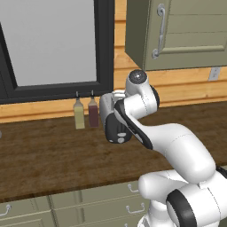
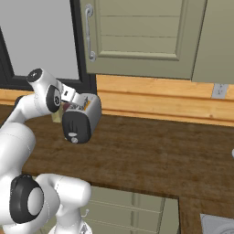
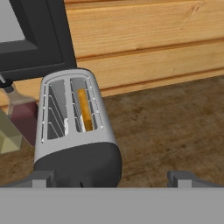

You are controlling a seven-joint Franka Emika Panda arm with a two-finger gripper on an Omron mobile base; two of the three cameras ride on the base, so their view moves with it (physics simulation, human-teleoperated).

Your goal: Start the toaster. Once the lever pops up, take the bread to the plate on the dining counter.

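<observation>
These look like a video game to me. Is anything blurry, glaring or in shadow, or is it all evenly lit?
Left base view: flat, even light, no glare; the two bottles look soft and coarse. Right base view: the toaster is small and blocky, with almost no shadow on the worktop. Hand view: sharpest of the three, the bread glows orange in its slot, and the wood grain looks smeared.

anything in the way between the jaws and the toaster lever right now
Nothing visible does. In the hand view the open gripper sits right at the black end panel of the toaster, with no object between them. The two bottles stand off to one side, behind the toaster, and the bread sits in a slot.
</observation>
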